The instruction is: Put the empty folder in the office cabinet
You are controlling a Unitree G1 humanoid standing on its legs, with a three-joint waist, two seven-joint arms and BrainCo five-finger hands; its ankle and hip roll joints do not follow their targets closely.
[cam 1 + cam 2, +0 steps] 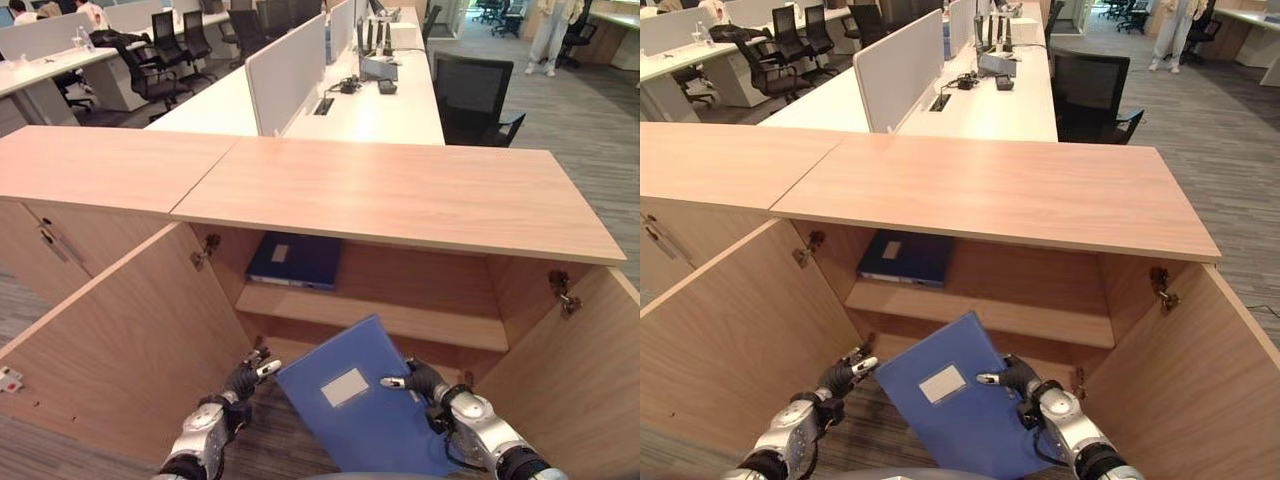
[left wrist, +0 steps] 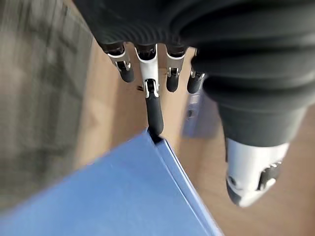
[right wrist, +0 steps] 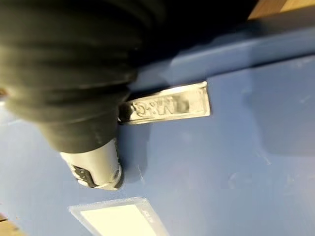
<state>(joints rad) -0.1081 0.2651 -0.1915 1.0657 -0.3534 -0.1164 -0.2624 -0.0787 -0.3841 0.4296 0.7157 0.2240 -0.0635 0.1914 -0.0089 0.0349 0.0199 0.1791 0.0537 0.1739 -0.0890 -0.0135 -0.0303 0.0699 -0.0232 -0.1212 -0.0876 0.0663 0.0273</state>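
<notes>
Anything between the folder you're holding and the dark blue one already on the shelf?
No object. Between the blue folder and the dark blue folder the left eye view shows just bare shelf board and the open cabinet space below its front edge.

A light tan wood-grain cabinet stands open, its doors and shelf the same pale wood. In front of its opening is a mid-blue folder with a white rectangular label on its cover. On the shelf inside the cabinet lies a darker navy folder, also with a small pale label. Behind the cabinet are white desks and black chairs. The floor around the cabinet is grey striped carpet.
</notes>
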